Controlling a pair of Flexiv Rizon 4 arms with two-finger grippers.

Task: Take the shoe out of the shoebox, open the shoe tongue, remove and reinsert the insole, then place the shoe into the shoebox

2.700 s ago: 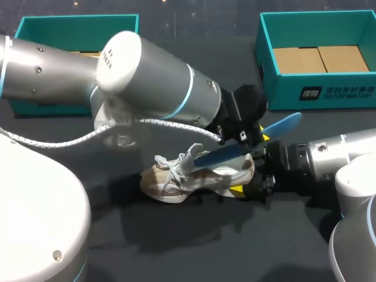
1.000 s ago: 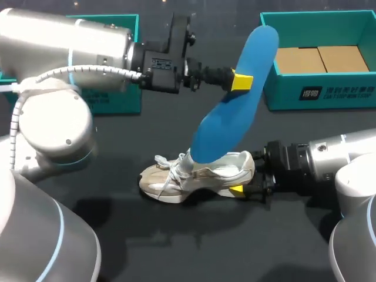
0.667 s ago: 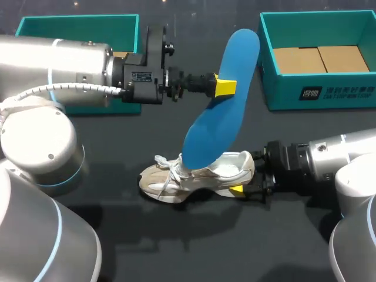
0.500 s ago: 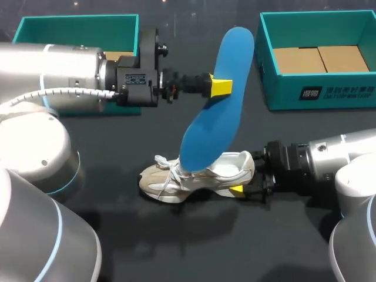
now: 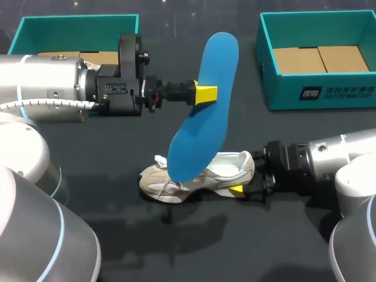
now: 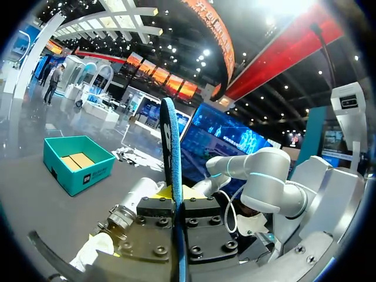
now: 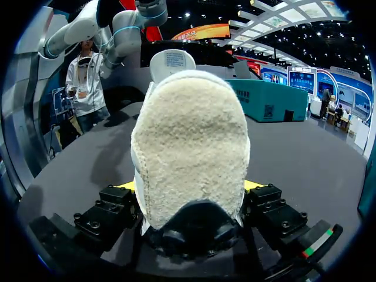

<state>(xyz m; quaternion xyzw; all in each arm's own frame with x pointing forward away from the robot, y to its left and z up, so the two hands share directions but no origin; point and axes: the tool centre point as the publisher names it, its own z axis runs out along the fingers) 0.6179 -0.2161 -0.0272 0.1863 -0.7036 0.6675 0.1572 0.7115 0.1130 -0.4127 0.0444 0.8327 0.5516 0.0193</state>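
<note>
A beige and white shoe (image 5: pixel 194 176) lies on the dark table, toe to the left. My right gripper (image 5: pixel 241 182) is at its heel; in the right wrist view the fuzzy heel (image 7: pixel 188 147) sits between both yellow tips of the right gripper (image 7: pixel 189 187), which press on it from two sides. My left gripper (image 5: pixel 205 94) is shut on a blue insole (image 5: pixel 202 111), held upright above the shoe with its lower end over the laces. In the left wrist view the insole (image 6: pixel 170 153) is seen edge-on, pinched in the left gripper (image 6: pixel 176 192).
A teal shoebox (image 5: pixel 264 44) with cardboard inside stands at the back right. A second teal box (image 5: pixel 76 26) is at the back left, partly behind my left arm. Dark bare table lies in front of the shoe.
My left arm has drawn back to the left with the insole, whose lower end now hangs over the laces. The shoe and the right arm have stayed put.
</note>
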